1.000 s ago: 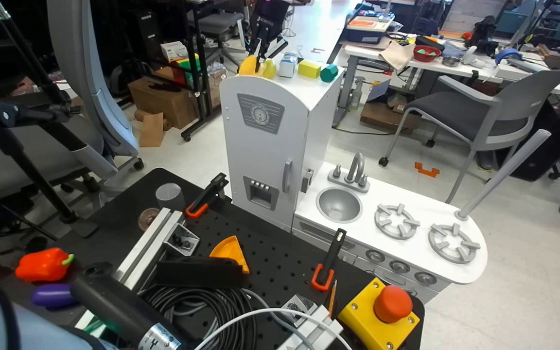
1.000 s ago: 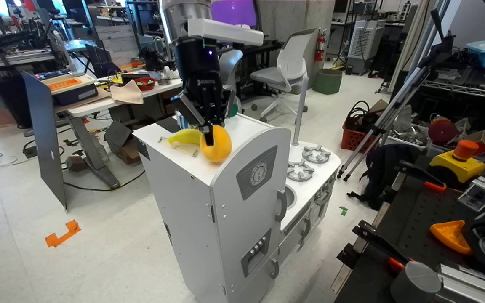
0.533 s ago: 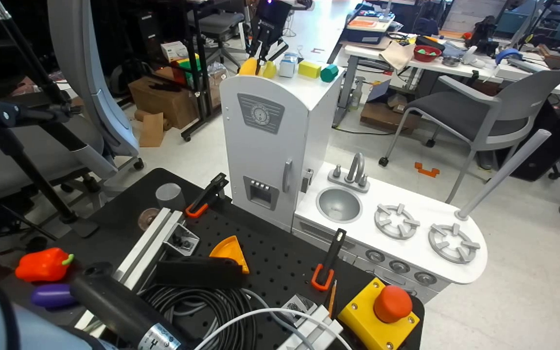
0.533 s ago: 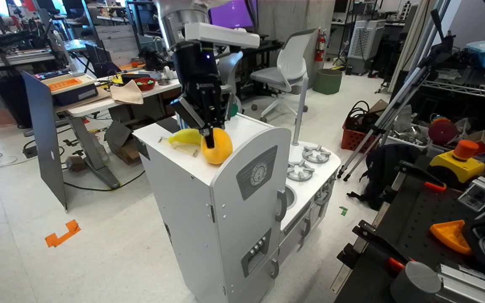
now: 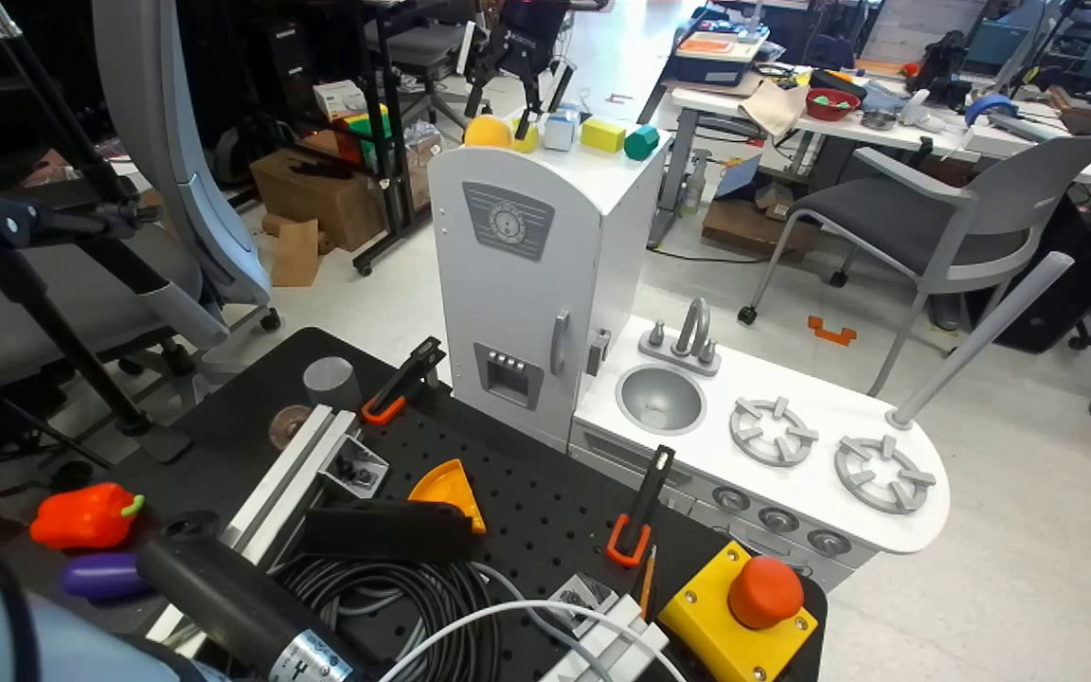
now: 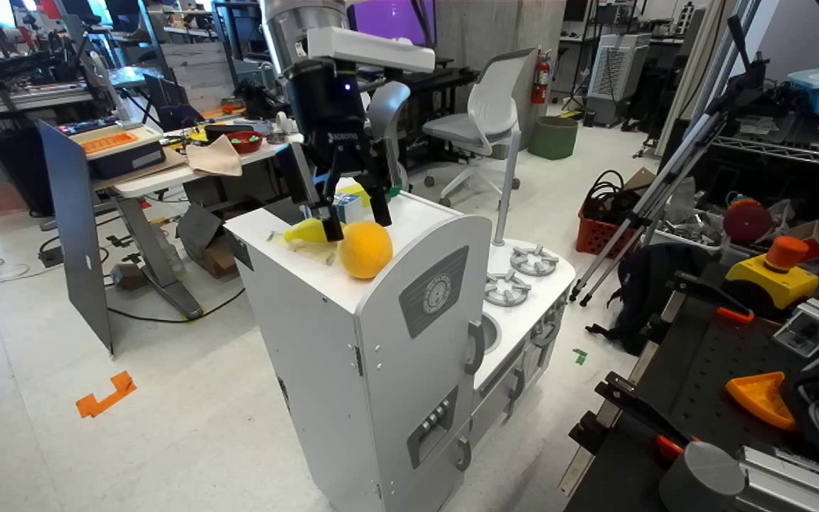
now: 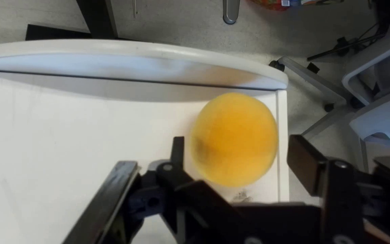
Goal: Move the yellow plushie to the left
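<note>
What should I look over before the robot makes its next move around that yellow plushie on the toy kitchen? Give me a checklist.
End effector open: ok, its fingers stand apart.
Yellow plushie on the left: cannot tell whose left is meant; in an exterior view it is the leftmost thing on the toy kitchen's top.
Plushie free of the grip: ok, the wrist view shows a gap between it and each finger's tip.
Plushie well away from the top's edges: not ok, it sits near a corner.
Fingers apart from the greenish-yellow item: cannot tell, a finger overlaps it in both exterior views.
</note>
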{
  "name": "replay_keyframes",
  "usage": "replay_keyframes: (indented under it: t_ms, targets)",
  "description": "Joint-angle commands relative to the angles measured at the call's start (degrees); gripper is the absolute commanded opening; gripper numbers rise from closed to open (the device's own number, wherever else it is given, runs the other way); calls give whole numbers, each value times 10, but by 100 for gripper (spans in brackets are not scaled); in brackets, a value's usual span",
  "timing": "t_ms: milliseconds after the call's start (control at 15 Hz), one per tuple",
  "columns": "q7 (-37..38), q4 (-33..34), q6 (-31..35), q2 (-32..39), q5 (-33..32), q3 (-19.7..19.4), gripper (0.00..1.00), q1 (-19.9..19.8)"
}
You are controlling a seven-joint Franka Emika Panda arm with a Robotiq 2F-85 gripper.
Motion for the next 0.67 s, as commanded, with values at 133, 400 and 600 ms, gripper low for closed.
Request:
replay_keyframes:
  t_ms: [133,400,600]
  targets:
    - [1,-11,13,-25,-20,-8,100,11]
    - [-8,-73,71,-78,-44,-9,100,15]
    - [-12,-166,148,-146,-64,-8,100,14]
